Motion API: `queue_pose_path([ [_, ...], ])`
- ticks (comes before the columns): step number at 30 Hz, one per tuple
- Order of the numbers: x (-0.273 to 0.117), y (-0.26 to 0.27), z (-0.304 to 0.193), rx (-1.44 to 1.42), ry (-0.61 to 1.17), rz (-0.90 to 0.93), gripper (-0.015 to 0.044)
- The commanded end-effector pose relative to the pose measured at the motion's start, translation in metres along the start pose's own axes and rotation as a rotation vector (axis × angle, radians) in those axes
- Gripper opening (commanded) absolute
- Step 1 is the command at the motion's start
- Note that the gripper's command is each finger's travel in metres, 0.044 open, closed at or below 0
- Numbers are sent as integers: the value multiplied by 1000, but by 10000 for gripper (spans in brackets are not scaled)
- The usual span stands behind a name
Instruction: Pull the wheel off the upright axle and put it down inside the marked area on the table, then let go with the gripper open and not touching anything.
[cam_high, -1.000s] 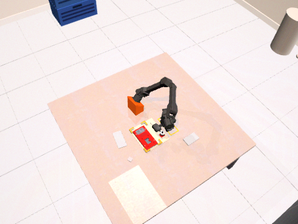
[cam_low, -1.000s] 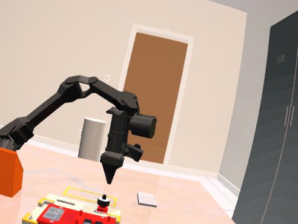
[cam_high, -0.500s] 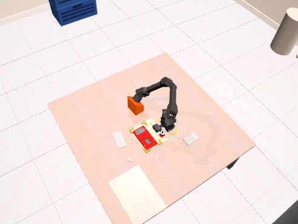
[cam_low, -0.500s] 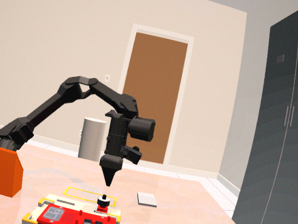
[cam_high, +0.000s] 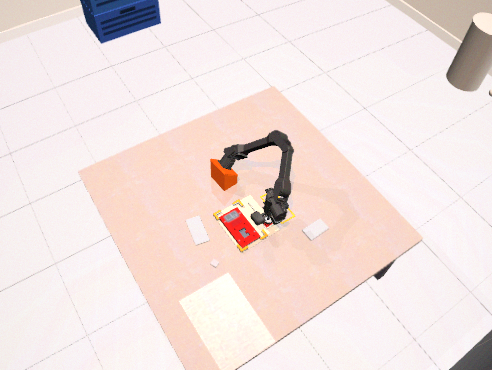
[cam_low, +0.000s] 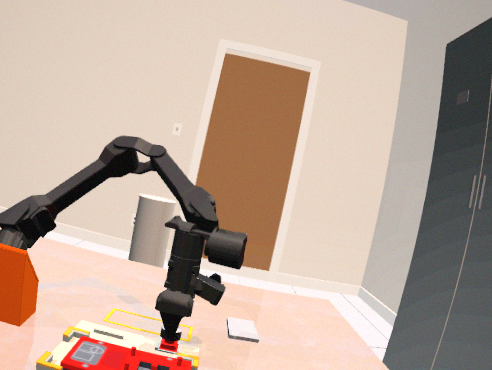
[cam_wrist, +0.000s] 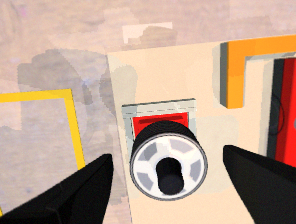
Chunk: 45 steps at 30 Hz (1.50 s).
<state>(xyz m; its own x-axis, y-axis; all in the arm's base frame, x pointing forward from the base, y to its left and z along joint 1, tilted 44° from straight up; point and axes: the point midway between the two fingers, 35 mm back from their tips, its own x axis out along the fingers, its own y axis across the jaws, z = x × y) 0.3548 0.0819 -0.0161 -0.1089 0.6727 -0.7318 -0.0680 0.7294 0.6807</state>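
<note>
The wheel (cam_wrist: 192, 172), with a black tyre and a white hub, sits on the upright axle (cam_wrist: 169, 175) above a small red base (cam_wrist: 162, 120) (cam_low: 170, 345). My gripper (cam_wrist: 167, 157) (cam_low: 171, 336) is open and points down, one finger on each side of the wheel, with gaps to both sides in the wrist view. In the exterior view the fingers hide most of the wheel; in the top view the arm mostly covers it. The marked area, a yellow outline (cam_wrist: 76, 130) (cam_high: 294, 215), lies on the table beside the board, left of the wheel in the wrist view.
The cream board (cam_wrist: 170, 75) carries a red panel (cam_high: 231, 228) (cam_low: 115, 357) with posts and orange-yellow corner brackets (cam_wrist: 236, 80). A pale box (cam_high: 316, 229) (cam_low: 242, 329) lies beyond the marked area. A pale slab (cam_high: 197, 230) and a small cube (cam_high: 214, 263) lie on the board's other side.
</note>
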Motion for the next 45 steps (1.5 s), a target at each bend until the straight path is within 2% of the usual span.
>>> queue_pose_path([
  [1, 4, 0, -2, 7, 4, 5, 300],
  [3, 4, 0, -2, 7, 4, 5, 300],
  [7, 1, 0, 0, -1, -1, 0, 195],
  [15, 1, 0, 0, -1, -1, 0, 142],
  [20, 0, 0, 0, -1, -1, 0, 10],
  [21, 0, 0, 0, 0, -1, 0, 0],
  [45, -8, 0, 1, 1, 0, 1, 0],
])
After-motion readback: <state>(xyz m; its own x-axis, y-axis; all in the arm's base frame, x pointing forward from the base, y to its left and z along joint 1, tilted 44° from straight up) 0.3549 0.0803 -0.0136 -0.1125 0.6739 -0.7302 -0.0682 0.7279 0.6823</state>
